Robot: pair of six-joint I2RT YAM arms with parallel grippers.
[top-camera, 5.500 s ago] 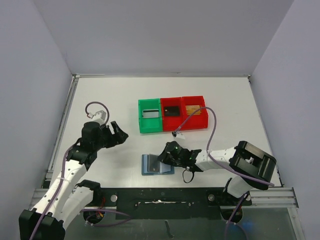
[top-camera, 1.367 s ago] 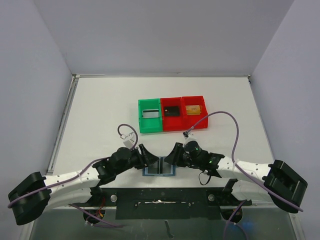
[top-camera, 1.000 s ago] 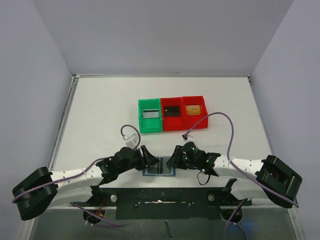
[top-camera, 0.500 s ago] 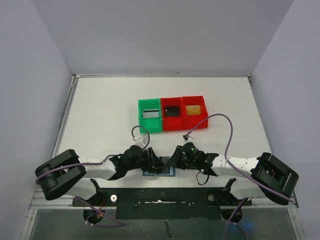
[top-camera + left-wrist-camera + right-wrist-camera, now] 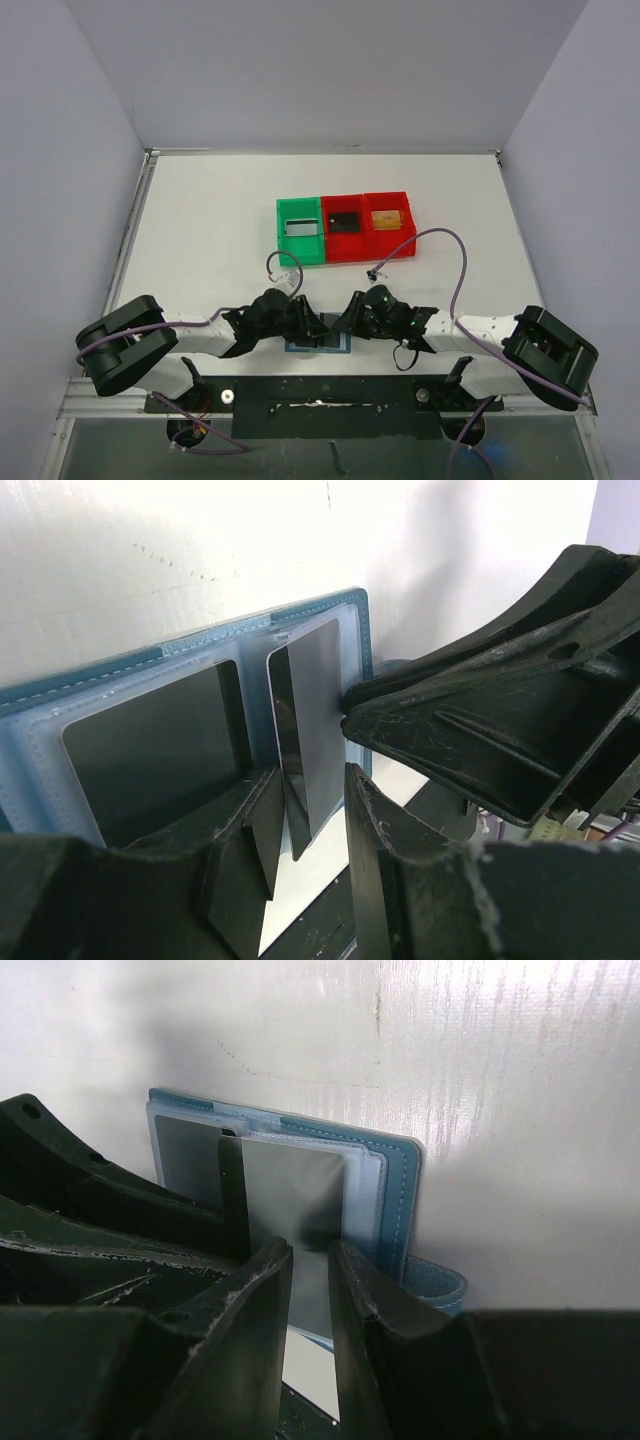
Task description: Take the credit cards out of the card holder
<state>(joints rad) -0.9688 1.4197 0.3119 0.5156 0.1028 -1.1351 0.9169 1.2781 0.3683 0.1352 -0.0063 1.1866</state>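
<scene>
The light-blue card holder lies open at the table's near edge, between both grippers. In the left wrist view the holder has one dark credit card in its left pocket. A second card sticks out of the right pocket, tilted. Its near end sits in the gap of my left gripper, with space on both sides. My right gripper is nearly shut, its tips at that card on the right panel. In the top view the left gripper and right gripper face each other.
A green bin and two red bins stand in a row behind the holder, each with a flat item inside. The black front rail runs just below the holder. The holder's tab curls at its right edge.
The left arm swung in from the far left to the holder and has edged slightly closer in the last half second. The right gripper has stayed at the holder's right side.
</scene>
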